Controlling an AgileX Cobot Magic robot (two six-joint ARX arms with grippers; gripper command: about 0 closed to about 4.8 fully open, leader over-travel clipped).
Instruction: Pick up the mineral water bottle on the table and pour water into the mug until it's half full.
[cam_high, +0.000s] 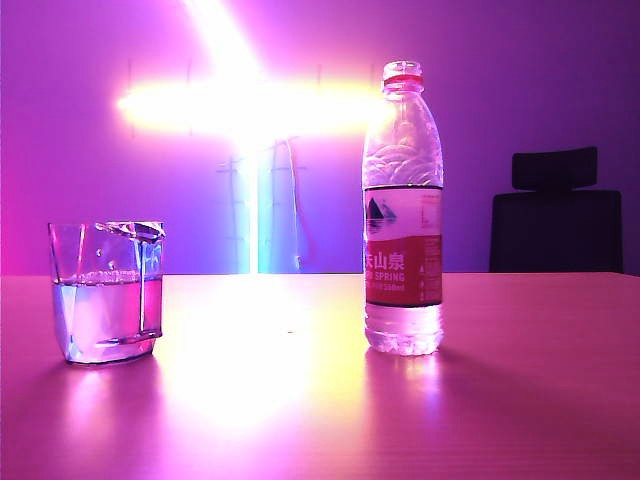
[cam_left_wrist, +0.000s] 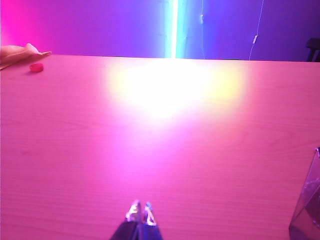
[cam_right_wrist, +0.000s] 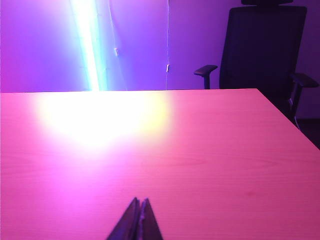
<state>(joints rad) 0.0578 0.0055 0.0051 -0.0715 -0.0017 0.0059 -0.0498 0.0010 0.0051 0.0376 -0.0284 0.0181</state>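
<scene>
Bottle (cam_high: 403, 210) upright on table (cam_high: 520, 400), right of half-full mug (cam_high: 106, 292), well apart. Left gripper (cam_left_wrist: 140, 211) and right gripper (cam_right_wrist: 139, 206) pressed together, low, holding nothing. Best left parked; pouring looks done.

Left gripper (cam_left_wrist: 139, 211): two slim dark fingers (cam_left_wrist: 133, 212) tapering to narrow tips that catch a pale, glossy highlight under the pink-purple light; the dark bodies widen back from the tips.

Right gripper (cam_right_wrist: 139, 204): same slim dark wedge form, matte, a thin light edge along the seam. No cables, screws or markings visible.
</scene>
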